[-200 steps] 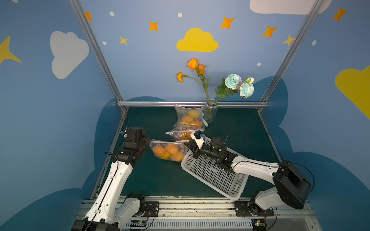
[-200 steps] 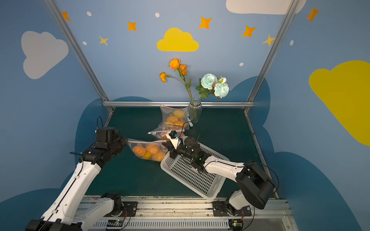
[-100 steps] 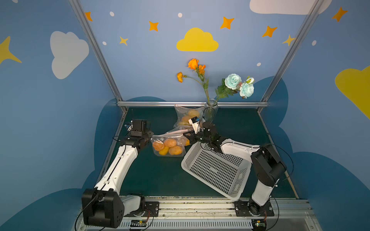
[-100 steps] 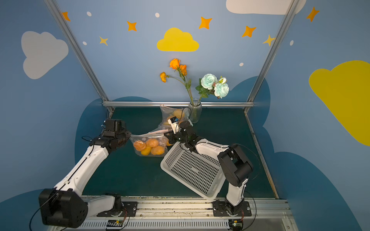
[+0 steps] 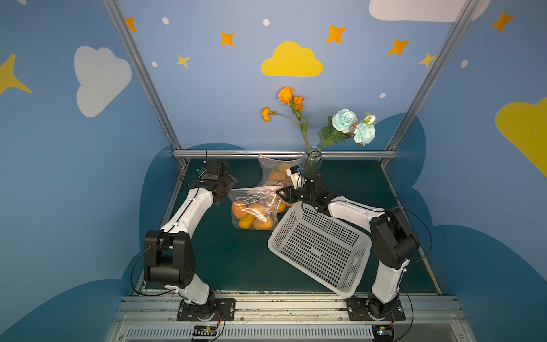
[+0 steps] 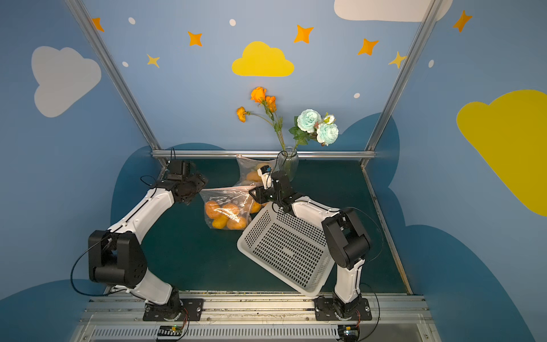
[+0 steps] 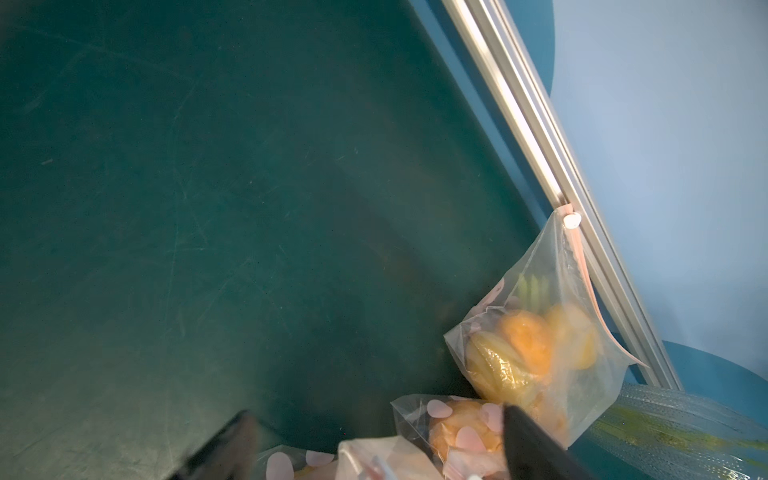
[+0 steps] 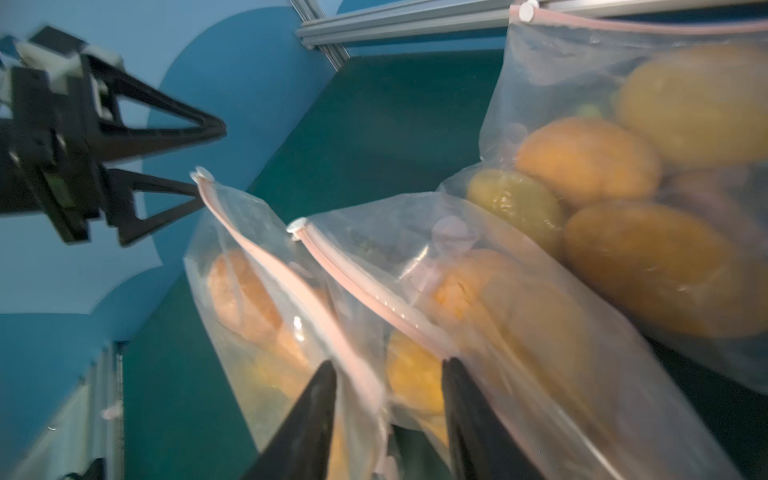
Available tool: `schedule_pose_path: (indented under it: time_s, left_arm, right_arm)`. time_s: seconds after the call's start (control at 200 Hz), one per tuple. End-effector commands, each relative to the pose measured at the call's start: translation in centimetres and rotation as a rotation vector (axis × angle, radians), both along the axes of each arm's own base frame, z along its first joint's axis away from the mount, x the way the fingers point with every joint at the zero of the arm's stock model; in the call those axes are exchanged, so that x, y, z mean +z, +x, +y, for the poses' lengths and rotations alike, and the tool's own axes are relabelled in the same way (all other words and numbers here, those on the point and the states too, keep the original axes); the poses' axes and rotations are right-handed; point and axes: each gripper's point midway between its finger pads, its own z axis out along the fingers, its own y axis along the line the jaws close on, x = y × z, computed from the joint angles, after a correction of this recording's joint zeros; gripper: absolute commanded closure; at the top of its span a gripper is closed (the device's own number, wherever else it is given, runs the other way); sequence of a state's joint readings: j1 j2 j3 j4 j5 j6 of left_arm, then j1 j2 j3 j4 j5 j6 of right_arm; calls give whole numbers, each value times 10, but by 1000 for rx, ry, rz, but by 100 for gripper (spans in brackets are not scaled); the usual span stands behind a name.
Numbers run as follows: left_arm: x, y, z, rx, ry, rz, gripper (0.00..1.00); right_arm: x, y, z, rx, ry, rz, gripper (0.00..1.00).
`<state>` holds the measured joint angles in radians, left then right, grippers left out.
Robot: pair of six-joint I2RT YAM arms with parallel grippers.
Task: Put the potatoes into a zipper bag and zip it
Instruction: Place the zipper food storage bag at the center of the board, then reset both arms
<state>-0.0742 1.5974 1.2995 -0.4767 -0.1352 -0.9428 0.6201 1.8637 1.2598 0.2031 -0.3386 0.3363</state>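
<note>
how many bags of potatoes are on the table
3: far bag against the back rail, middle bag just before it, front bag beside the basket. More could be hidden.

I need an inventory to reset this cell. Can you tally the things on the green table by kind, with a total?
Clear plastic zipper bags of orange-yellow potatoes: 3
White perforated plastic basket: 1
Clear glass vase: 1
Total: 5

Robot lab booth, cloud-painted blue walls [image 5: 225, 88], aluminium frame [image 5: 284, 154], two bench-mounted arms [image 5: 192, 213]
</note>
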Motion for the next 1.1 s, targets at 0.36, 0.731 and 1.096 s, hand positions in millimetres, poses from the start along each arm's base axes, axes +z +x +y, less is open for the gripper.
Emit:
schedule_pose_path:
  time_s: [0.36,0.731,1.096]
  left_arm:
    - [71,-41,37,35,152,-261,0]
    - [19,-65,60,-121,429,-439,0]
    - [-22,-125,118,153,717,-413,0]
  right_arm:
    - [113,-38,-127,-378,-90,-155,13]
    - [86,-65,-354,-1112,-284,-225,16]
    - [-36,-48,-451,-1227,-526,-13,26]
